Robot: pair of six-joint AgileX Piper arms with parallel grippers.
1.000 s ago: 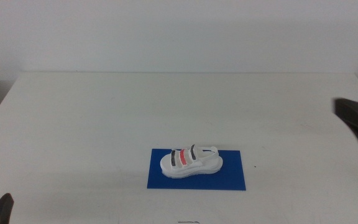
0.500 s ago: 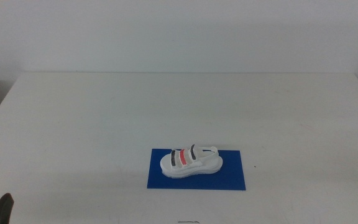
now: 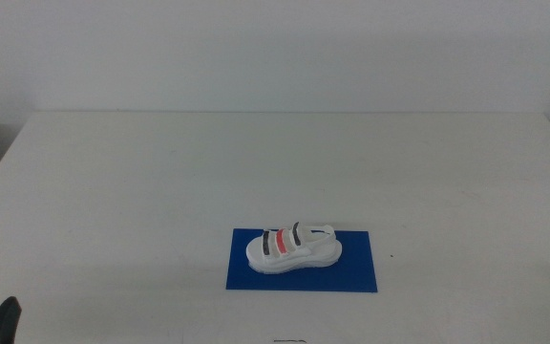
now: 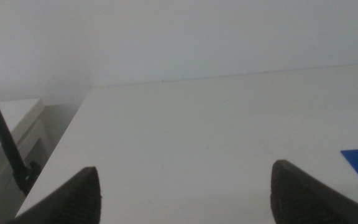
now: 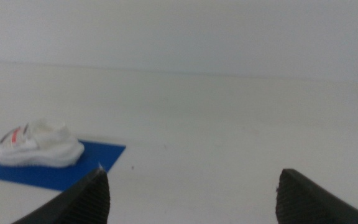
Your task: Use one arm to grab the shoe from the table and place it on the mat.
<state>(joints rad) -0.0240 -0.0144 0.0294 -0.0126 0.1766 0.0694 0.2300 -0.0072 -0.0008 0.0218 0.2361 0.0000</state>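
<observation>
My left gripper (image 4: 185,193) waits and my right gripper (image 5: 191,193) is still moving at the near edge of the table (image 3: 160,172), one at each bottom corner of the middle view, each with jaws spread wide and nothing between them. Farther in, a little right of the table's middle, the blue mat (image 3: 351,274) lies flat, and the shoe (image 3: 294,248) sits upright on it, toward its left part, with its soles down and straps up.

Plain white table (image 3: 160,182), matte and unmarked. Directly on it, near the front edge: flat blue mat (image 3: 356,272), lying lengthwise. Small dark speck, perhaps a mark, just beside the mat.
</observation>
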